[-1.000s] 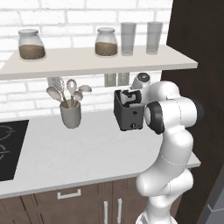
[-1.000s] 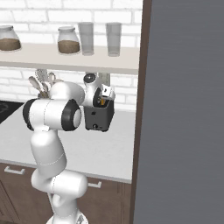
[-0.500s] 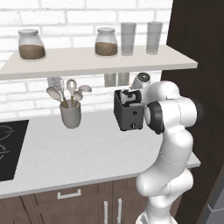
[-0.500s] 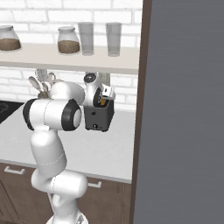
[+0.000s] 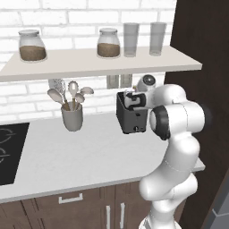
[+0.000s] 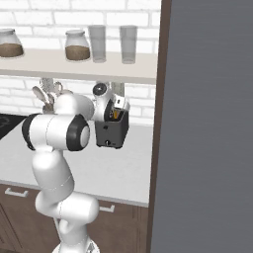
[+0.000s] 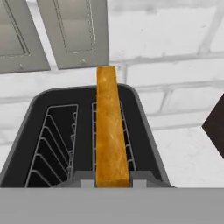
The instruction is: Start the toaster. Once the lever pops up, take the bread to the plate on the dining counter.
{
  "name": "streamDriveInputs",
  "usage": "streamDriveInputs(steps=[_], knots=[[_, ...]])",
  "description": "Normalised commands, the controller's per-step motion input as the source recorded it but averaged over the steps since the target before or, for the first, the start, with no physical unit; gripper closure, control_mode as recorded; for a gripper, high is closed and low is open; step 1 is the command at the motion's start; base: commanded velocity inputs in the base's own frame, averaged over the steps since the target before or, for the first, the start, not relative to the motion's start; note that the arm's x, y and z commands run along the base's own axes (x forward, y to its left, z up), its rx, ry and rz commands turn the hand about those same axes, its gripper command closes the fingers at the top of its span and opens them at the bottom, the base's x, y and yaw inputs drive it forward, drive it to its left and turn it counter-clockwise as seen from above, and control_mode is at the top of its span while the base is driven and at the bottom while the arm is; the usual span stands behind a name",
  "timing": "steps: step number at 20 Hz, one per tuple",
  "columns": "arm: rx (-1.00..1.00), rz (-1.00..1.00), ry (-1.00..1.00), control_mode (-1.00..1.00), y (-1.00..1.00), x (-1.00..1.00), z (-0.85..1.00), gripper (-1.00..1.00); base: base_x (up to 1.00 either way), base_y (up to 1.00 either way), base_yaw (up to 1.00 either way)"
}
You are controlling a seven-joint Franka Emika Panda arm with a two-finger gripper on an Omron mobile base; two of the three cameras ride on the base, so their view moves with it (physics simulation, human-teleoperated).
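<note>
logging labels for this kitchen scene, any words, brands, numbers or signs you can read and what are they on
None: no readable text anywhere.
The toaster is plain dark, with no brand or dial marks showing.
The bread in its slot has no print.
The jars and glasses on the shelf carry no labels.
The wall plates behind the toaster are blank.

wall: white brick (image 5: pixel 80 11) | shelf (image 5: pixel 89 65): pale, jars (image 5: pixel 32 45) | worktop (image 5: pixel 80 156): grey-white | cabinets (image 5: pixel 85 208): dark wood
</note>
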Motion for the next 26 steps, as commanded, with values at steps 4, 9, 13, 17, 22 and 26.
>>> streamDriveInputs(steps=[4, 9, 13, 17, 22, 26], knots=[[0.0, 0.0, -0.21, -1.0, 0.0, -0.29, 0.39, 1.0, 0.0, 0.0, 0.0], [0.01, 0.0, -0.2, -1.0, 0.0, -0.45, 0.7, 1.0, 0.0, 0.0, 0.0], [0.02, 0.0, -0.06, -1.0, 0.0, -0.59, 0.63, 1.0, 0.0, 0.0, 0.0], [0.01, 0.0, 0.0, -1.0, 0.0, -0.6, 0.34, 1.0, 0.0, 0.0, 0.0], [0.02, 0.03, 0.02, -1.0, 0.0, -0.68, 0.43, 1.0, 0.0, 0.0, 0.0], [0.0, 0.0, 0.22, -1.0, 0.11, -0.63, 0.31, 1.0, 0.0, 0.0, 0.0]])
